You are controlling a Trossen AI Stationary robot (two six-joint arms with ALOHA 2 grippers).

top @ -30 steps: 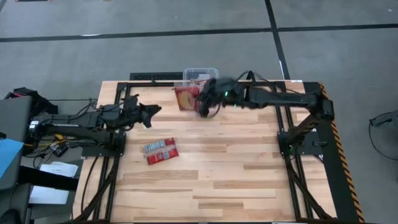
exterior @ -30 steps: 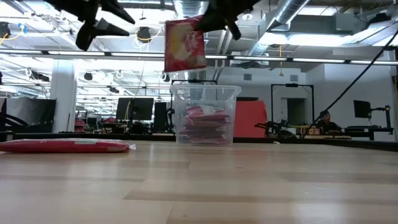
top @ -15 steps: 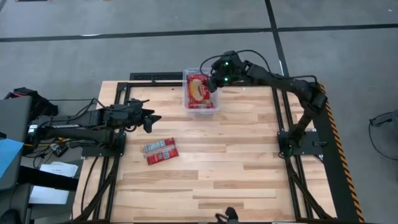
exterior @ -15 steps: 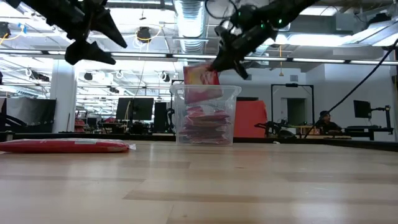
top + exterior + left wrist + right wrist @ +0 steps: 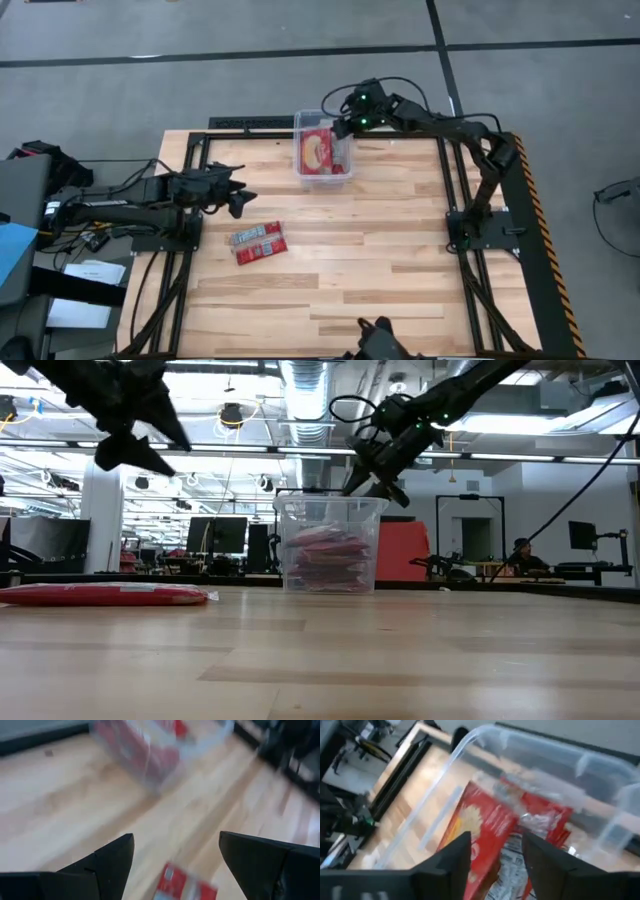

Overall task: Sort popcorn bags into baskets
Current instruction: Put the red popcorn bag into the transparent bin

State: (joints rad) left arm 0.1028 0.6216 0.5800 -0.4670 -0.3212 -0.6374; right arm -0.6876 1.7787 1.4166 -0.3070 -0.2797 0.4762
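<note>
step: right claw (image 5: 345, 124) hangs over the clear bin (image 5: 299, 148), fingers apart and empty; lift straight up clear of the rim.
next pick: left claw (image 5: 243, 198), spread wide, empty, near one popcorn bag (image 5: 259, 242) on the worktop (image 5: 380, 260).
count: one bin; one loose bag; several inside, number unclear.

Red packets (image 5: 320, 150) are piled in the clear bin (image 5: 300, 172) at the far edge. One more packet is laid flat, well apart from it.
</note>
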